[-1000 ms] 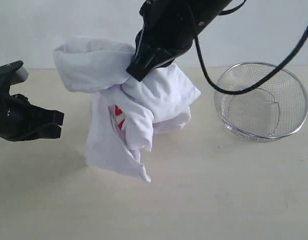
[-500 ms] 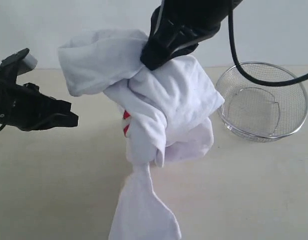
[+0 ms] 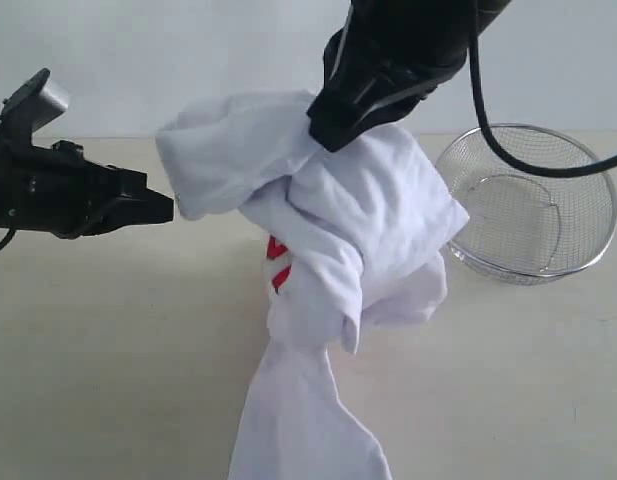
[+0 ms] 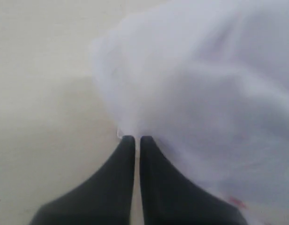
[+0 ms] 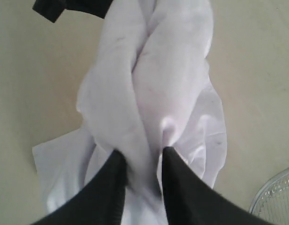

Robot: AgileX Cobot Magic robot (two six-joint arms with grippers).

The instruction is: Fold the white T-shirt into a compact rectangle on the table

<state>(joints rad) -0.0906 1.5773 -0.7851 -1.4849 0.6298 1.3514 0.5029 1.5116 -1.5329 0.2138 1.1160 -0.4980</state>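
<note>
The white T-shirt (image 3: 358,230) hangs bunched above the table (image 3: 108,350), and its lower end trails down to the front edge of the exterior view. Red lettering (image 3: 278,262) peeks out between the folds. My right gripper (image 3: 323,135) comes down from above and holds the bundle near its top. In the right wrist view a thick fold of the shirt (image 5: 149,84) fills the gap between the fingers of that gripper (image 5: 142,154). My left gripper (image 3: 168,208) reaches in level from the left, shut. Its tips (image 4: 134,138) touch the shirt's edge (image 4: 205,84) with nothing seen between them.
A round wire basket (image 3: 518,128) stands at the back right of the table, close to the hanging cloth; its rim (image 5: 275,197) also shows in the right wrist view. A pale wall rises behind the table.
The right gripper has lifted the shirt and carried it right, and a long tail has dropped out below. The left gripper has moved right until its tips meet the cloth.
</note>
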